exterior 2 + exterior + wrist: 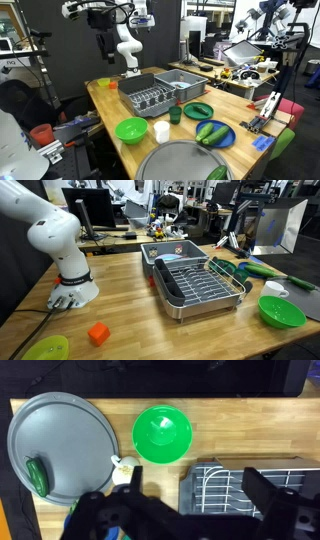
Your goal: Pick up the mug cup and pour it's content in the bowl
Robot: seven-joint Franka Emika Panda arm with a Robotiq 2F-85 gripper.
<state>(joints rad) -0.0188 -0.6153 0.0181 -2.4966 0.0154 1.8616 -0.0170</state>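
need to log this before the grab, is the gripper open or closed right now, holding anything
gripper: open, fingers spread wide, holding nothing

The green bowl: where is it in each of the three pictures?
In an exterior view: the green bowl sits at the lower right.
In an exterior view: green bowl low, left of centre.
Wrist view: green bowl upper middle.
Shared landmark: the metal dish rack near it.
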